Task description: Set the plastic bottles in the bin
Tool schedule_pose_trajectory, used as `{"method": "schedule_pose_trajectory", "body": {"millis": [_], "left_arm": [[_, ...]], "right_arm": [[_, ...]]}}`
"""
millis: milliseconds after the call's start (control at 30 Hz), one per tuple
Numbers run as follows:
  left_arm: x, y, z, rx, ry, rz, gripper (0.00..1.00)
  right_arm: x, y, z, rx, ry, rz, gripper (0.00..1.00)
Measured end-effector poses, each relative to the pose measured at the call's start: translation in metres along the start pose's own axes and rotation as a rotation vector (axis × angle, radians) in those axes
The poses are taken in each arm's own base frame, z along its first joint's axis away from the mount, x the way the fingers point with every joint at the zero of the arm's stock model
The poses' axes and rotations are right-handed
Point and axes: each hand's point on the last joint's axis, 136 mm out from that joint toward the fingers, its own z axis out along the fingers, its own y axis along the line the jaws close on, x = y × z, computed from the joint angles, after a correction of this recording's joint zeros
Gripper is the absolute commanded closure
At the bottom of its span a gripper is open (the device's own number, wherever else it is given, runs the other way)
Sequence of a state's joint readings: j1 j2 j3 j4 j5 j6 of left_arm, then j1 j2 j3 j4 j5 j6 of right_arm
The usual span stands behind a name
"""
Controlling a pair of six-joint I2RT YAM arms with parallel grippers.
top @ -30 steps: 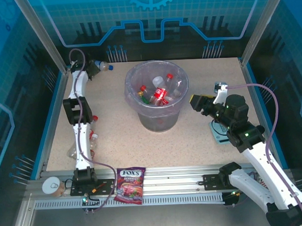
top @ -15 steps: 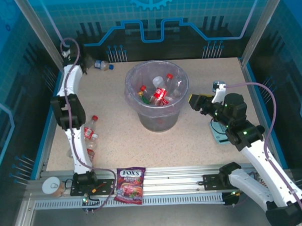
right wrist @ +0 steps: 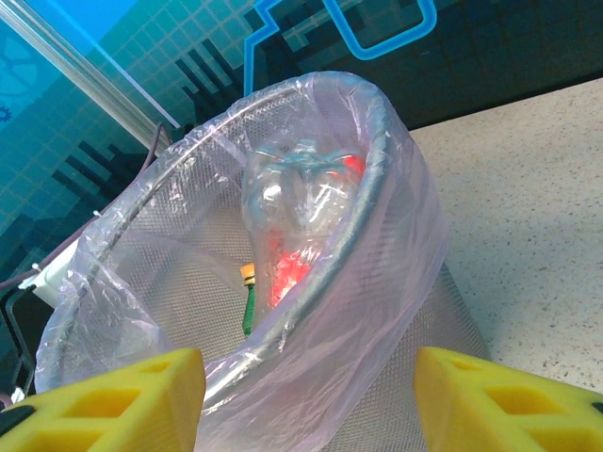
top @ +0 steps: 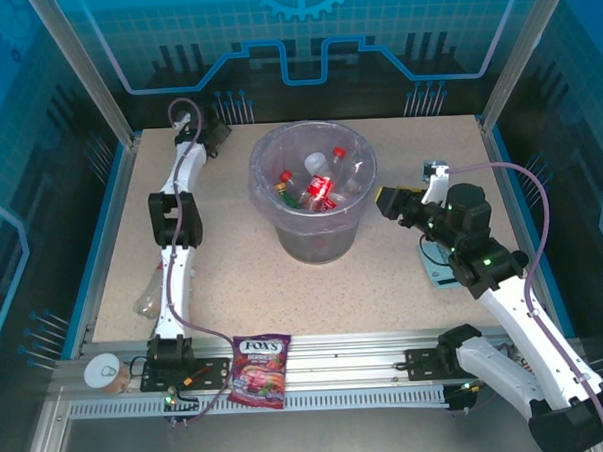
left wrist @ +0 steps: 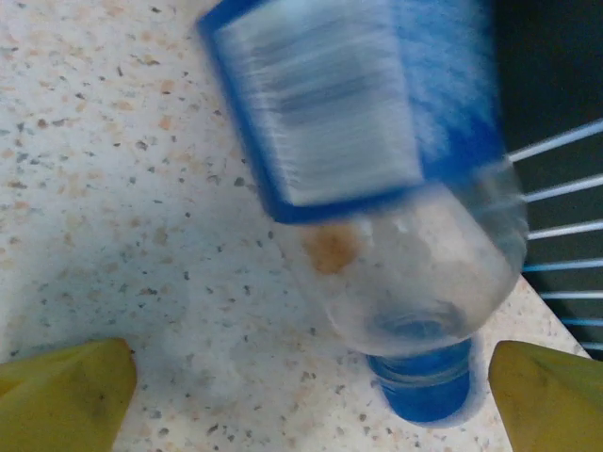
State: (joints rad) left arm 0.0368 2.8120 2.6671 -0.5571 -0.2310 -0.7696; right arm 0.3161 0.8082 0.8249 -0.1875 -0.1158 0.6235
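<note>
Left pincer (left wrist: 306,400) stood wide, flanking cap end of bottle (left wrist: 377,188) lying at tabletop's (left wrist: 94,141) far-left corner. Reaching further on, so fingers (left wrist: 66,391) closed on the body and not the neck, looked safer. Right pincer (right wrist: 311,395) hung part-open, empty, beside bin (right wrist: 377,141).

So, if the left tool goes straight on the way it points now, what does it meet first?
Most likely the clear plastic bottle with the blue label and blue cap, which lies between the open yellow fingers of the left tool. How near it is, the blurred picture does not show.
</note>
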Motion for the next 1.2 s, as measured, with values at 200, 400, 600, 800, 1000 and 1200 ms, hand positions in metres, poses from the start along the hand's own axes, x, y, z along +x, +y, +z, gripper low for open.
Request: {"method": "schedule_pose_trajectory", "body": {"millis": [200, 400, 600, 800, 1000, 1200], "left_arm": [[-0.011, -0.004, -0.004, 0.015, -0.019, -0.059, 0.01], [-0.016, 0.017, 0.004, -0.015, -0.009, -0.105, 0.02], [-0.02, 0.025, 0.006, -0.03, -0.009, -0.135, 0.19], [-0.021, 0.032, 0.008, -0.047, -0.005, -0.157, 0.3], [-0.02, 0.035, 0.008, -0.051, 0.0, -0.157, 0.29], [-0.013, 0.041, -0.015, -0.049, 0.032, -0.075, 0.16]], "right_arm": [[-0.003, -0.003, -0.001, 0.008, -0.009, 0.002, 0.39], [-0.003, -0.004, -0.001, 0.012, -0.011, 0.004, 0.39], [0.0, -0.008, 0.005, 0.021, 0.005, 0.008, 0.39], [0.0, -0.008, 0.006, 0.022, 0.005, 0.008, 0.39], [0.0, -0.008, 0.006, 0.021, 0.004, 0.008, 0.39], [-0.001, -0.008, 0.006, 0.024, 0.002, 0.008, 0.39]]}}
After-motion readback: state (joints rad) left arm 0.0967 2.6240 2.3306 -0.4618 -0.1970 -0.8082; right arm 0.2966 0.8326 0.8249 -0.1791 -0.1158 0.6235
